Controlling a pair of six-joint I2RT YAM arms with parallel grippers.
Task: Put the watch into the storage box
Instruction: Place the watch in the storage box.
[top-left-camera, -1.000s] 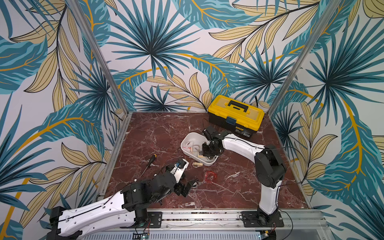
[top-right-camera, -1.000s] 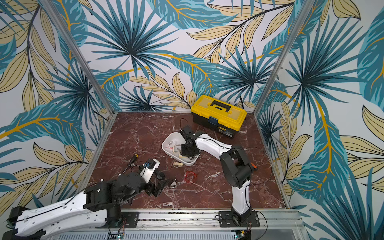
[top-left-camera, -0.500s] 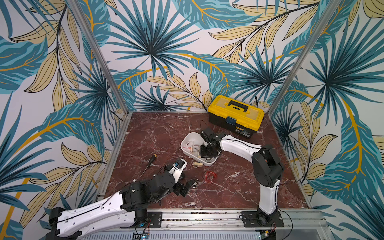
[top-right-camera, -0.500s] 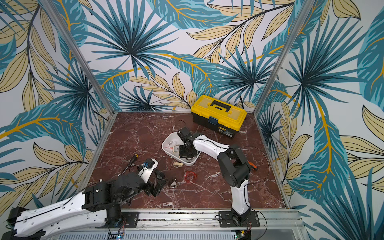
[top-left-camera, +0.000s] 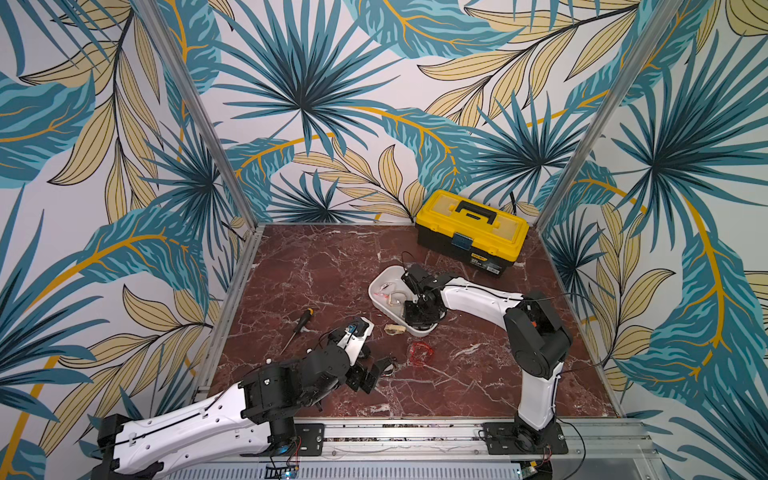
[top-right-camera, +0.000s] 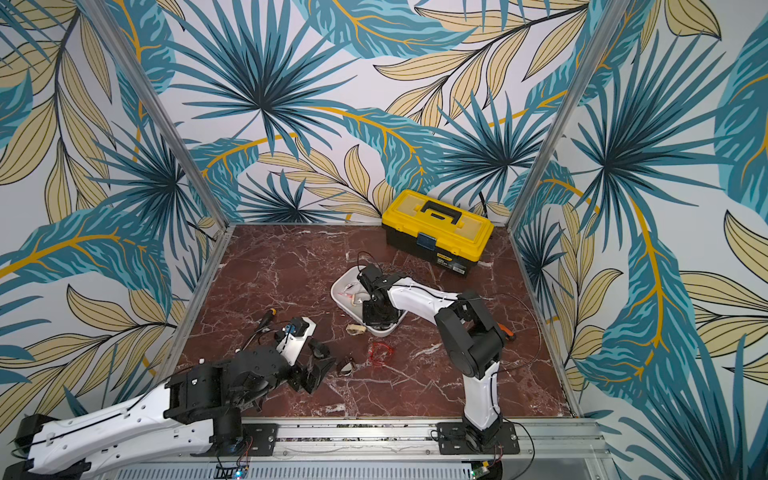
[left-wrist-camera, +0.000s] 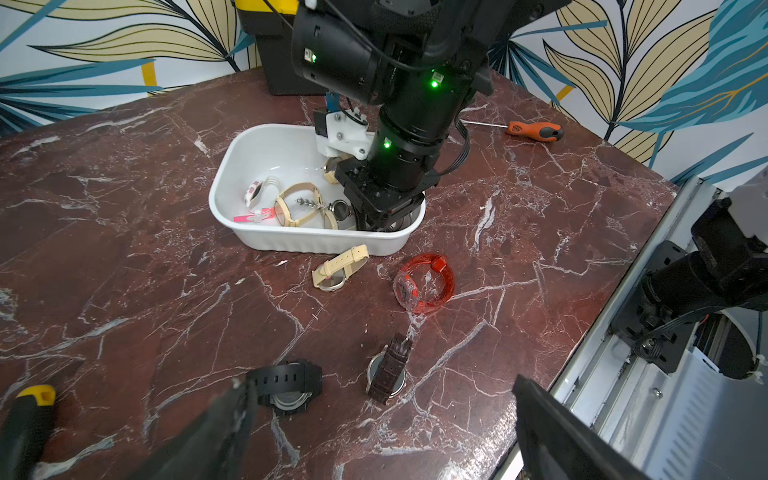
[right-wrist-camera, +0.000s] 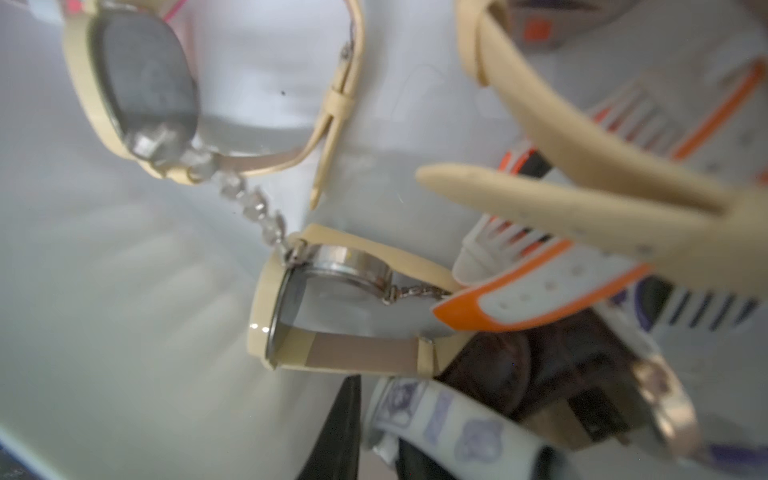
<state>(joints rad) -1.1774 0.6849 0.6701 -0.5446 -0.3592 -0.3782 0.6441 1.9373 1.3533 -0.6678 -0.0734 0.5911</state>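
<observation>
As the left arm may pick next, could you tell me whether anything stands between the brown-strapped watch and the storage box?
Yes. A red watch and a cream watch lie on the table between the brown-strapped watch and the storage box, and the right gripper is down inside the box's nearest end.

The right tool (left-wrist-camera: 377, 224) fills the box's (left-wrist-camera: 224, 171) near-right end; its left part is open from above. A beige watch (left-wrist-camera: 338, 268) and a red watch (left-wrist-camera: 424, 282) lie just near of it. The far-left surface (top-left-camera: 311, 257) is bare; the toolbox (top-left-camera: 471, 235) blocks the far right
</observation>
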